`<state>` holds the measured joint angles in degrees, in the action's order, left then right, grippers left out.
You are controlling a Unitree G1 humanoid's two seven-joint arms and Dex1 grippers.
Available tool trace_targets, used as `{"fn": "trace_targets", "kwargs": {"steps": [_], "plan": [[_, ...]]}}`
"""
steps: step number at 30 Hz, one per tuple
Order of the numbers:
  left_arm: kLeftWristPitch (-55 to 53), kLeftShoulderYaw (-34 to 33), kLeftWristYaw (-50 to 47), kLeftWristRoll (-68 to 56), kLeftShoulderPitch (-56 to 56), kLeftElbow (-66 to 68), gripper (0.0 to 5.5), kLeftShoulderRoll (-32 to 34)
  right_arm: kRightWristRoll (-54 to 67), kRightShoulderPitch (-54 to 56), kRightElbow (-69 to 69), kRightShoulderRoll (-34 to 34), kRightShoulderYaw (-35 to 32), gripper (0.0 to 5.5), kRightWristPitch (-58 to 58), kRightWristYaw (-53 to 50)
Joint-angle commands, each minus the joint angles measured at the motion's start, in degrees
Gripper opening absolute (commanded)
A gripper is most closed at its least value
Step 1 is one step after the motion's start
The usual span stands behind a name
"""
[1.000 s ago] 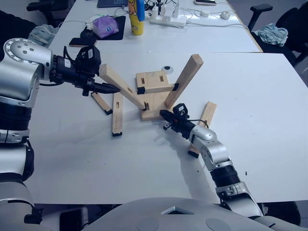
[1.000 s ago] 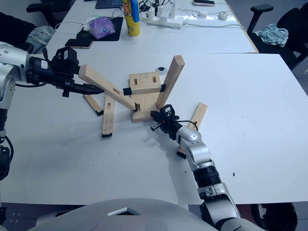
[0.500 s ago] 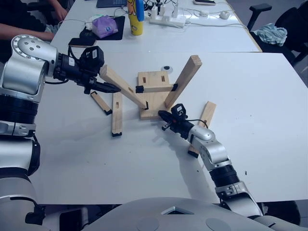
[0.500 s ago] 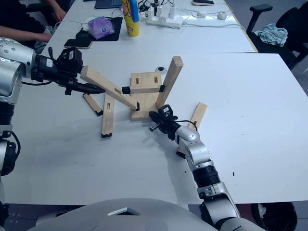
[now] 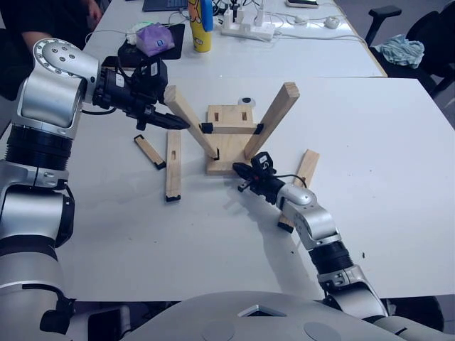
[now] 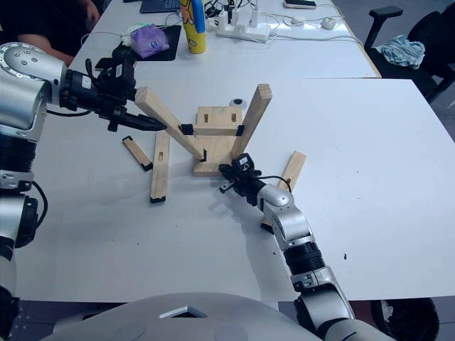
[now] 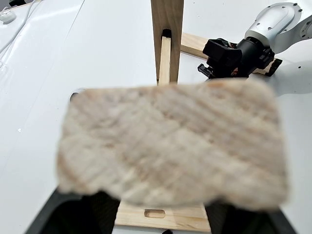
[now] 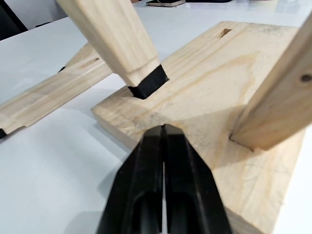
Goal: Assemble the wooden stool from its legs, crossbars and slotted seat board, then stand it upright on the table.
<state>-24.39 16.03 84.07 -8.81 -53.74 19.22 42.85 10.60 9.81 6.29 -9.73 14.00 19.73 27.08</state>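
The left gripper (image 5: pixel 173 122) is clamped on the upper end of a leg (image 5: pixel 193 128). The leg's long axis slopes from there down toward the robot's right. Its black tip sits at a slot in the seat board (image 5: pixel 231 114), tilted rather than upright. The right gripper (image 5: pixel 240 169), fingers pressed together, sits at the board's near edge.

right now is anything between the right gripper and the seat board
Nothing visible does. The right gripper, fingers shut, points straight at the board's near edge, close up. The held leg stands tip-down on the board just past that edge, off to one side of the fingers' line.
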Motion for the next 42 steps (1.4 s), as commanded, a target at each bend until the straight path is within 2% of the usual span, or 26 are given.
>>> {"fn": "trace_targets", "kwargs": {"steps": [1,8,15,24,31,39,42], "plan": [[-0.5,-0.1,-2.5,0.1,-1.6,-0.9,2.08,-3.6,-2.4,-4.5,6.0,-0.5,4.1,0.0,9.2,0.4],[0.0,0.9,-4.2,1.0,-1.4,0.1,2.08,-8.1,-2.3,-4.5,6.6,-0.6,4.7,0.0,9.5,0.5],[5.5,5.5,-3.6,6.3,2.8,0.0,2.08,-7.4,-2.6,-4.3,7.1,-1.2,6.0,0.0,10.4,1.5],[9.5,9.4,1.5,8.0,-0.1,-0.7,2.08,-8.0,-2.4,-3.5,7.7,-1.1,6.0,0.0,11.1,0.9],[1.0,6.0,5.9,3.2,-5.7,12.0,2.08,-13.0,-0.8,-2.5,7.3,-0.3,4.9,0.0,10.9,1.4],[-2.3,4.0,6.1,3.6,-8.9,20.7,2.08,-15.0,7.1,-7.0,-10.6,0.3,1.0,0.0,1.2,6.4],[-1.4,4.3,6.3,4.2,-9.7,21.7,2.08,-15.0,7.5,-7.8,-16.2,1.8,-0.3,0.0,-0.8,4.1]]}}
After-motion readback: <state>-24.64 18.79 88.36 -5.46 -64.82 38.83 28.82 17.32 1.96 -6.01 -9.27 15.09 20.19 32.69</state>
